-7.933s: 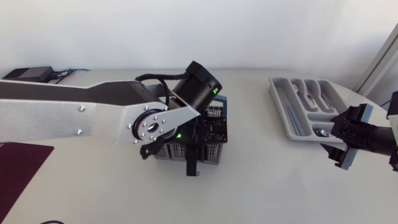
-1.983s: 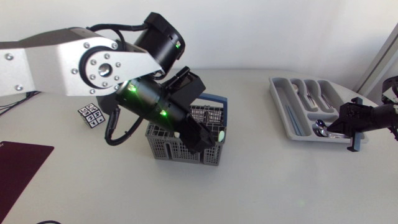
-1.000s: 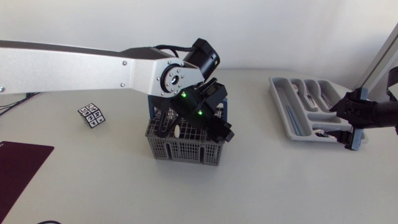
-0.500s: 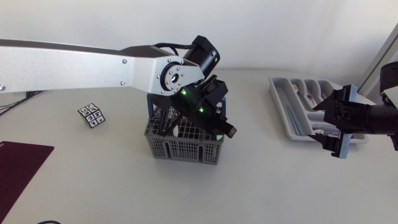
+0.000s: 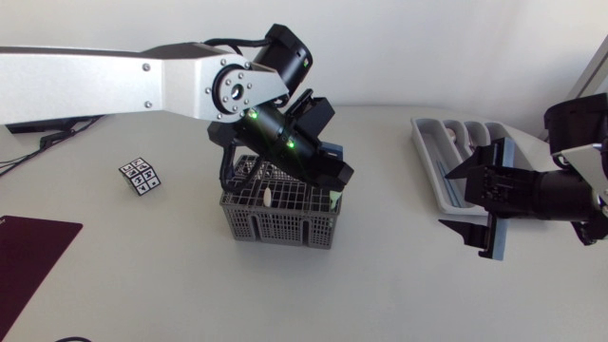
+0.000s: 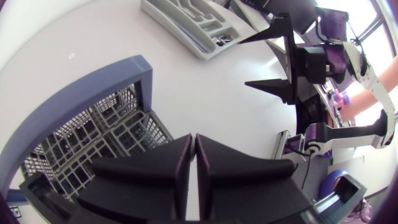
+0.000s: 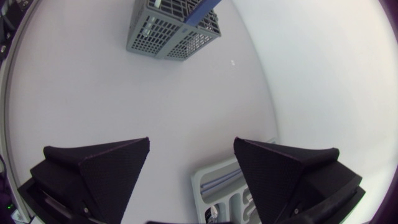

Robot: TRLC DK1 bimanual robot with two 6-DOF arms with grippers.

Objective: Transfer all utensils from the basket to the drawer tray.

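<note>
The grey mesh basket [image 5: 249, 226] with a blue handle stands mid-table and holds a pale utensil [image 5: 269, 198]; another pale handle [image 5: 334, 198] sticks up at its right corner. My left gripper [image 5: 339, 177] hovers over that corner, shut; in the left wrist view its fingers [image 6: 155, 168] are pressed together above the basket [image 6: 112, 124], with only a thin pale sliver between them that I cannot identify. The grey drawer tray [image 5: 429, 152] with several utensils [image 5: 475, 142] lies at the right. My right gripper [image 5: 463, 201] hangs open and empty just in front of the tray, facing the basket [image 7: 171, 28].
A small black-and-white marker tag [image 5: 140, 176] lies left of the basket. A dark red mat [image 5: 28, 252] sits at the front left edge. Bare white table stretches between basket and tray [image 7: 217, 186].
My left gripper closed inside the basket's right corner and has risen slightly back and left. My right arm swung left toward the basket, still open.
</note>
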